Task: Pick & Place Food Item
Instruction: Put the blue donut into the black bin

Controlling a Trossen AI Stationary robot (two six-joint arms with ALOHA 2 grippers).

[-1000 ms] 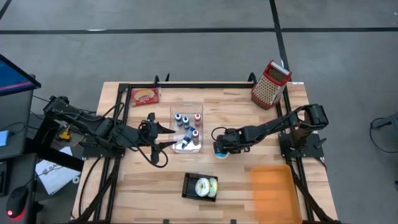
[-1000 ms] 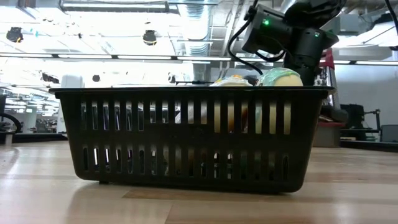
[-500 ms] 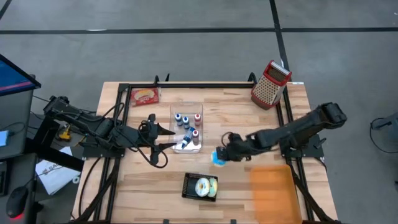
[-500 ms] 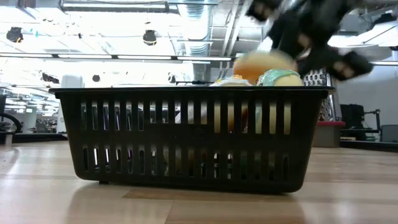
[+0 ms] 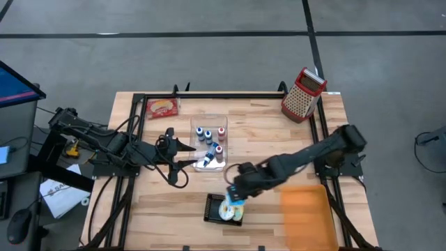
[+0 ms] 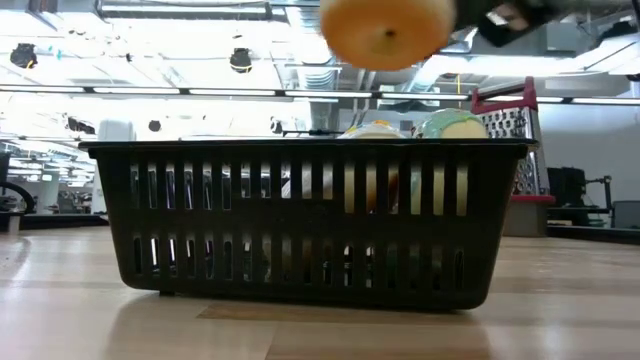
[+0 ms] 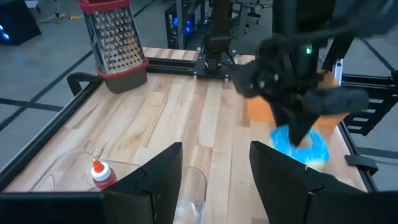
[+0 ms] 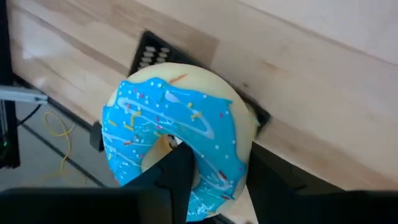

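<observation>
While low view blurs it, right tool (image 8: 208,171) grips blue-iced donut (image 8: 177,140) — seemingly above basket (image 5: 214,209).

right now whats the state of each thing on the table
blue donut: held in the air over the basket
right gripper: fingers shut on the blue donut
black basket: upright, food already inside
left gripper: fingers open, empty, by the clear tray
clear tray: holds small bottles
grater: upright

It is a robotics lab. A wooden table (image 5: 265,132) stands on grey concrete floor (image 5: 209,63). Exposed ceiling pipes (image 6: 330,40) run overhead.
</observation>
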